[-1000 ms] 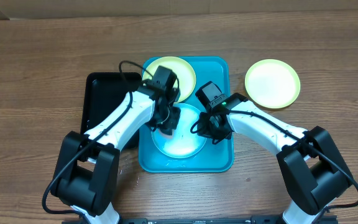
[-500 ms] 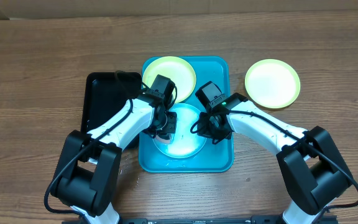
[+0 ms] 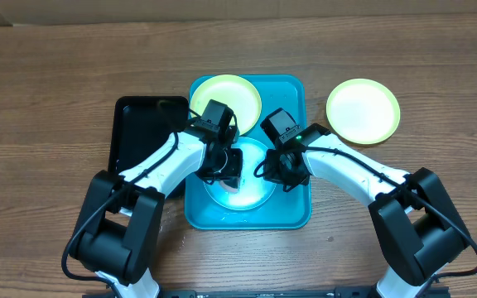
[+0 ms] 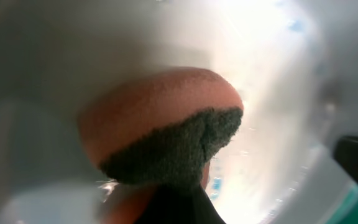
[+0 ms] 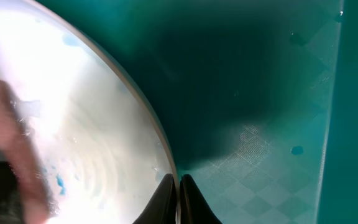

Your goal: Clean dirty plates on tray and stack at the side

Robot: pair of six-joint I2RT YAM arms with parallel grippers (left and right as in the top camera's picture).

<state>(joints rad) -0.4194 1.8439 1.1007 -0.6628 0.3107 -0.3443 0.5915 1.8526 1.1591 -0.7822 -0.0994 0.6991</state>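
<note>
1. The wooden table (image 3: 40, 83) fills the overhead view. Two white-and-black arms reach in from its near edge.
2. The turquoise tray (image 3: 291, 99) lies at the middle of the table. A smaller black tray (image 3: 139, 124) sits just beside its left side.
3. The light blue plate (image 3: 251, 194) lies in the near half of the turquoise tray. One yellow-green plate (image 3: 222, 89) lies in the tray's far left corner, lapping over the rim. The second yellow-green plate (image 3: 363, 110) rests on the bare table to the right, apart from the tray.
4. The left end effector (image 3: 226, 170) is over the left part of the light blue plate, clenched on a sponge (image 4: 160, 130). From overhead the sponge is mostly hidden. The left wrist view shows it up close and blurred: orange with a dark green scouring face, against the plate's pale, glossy surface.
5. The right end effector (image 5: 178, 196) is at the light blue plate's right edge. Only the right wrist view shows its two dark fingers pinched nearly together on the plate's rim, with the tray's textured floor beside them.
6. Small blue smudges (image 5: 59, 182) dot the plate's surface in the right wrist view. They are too small to see from overhead.
</note>
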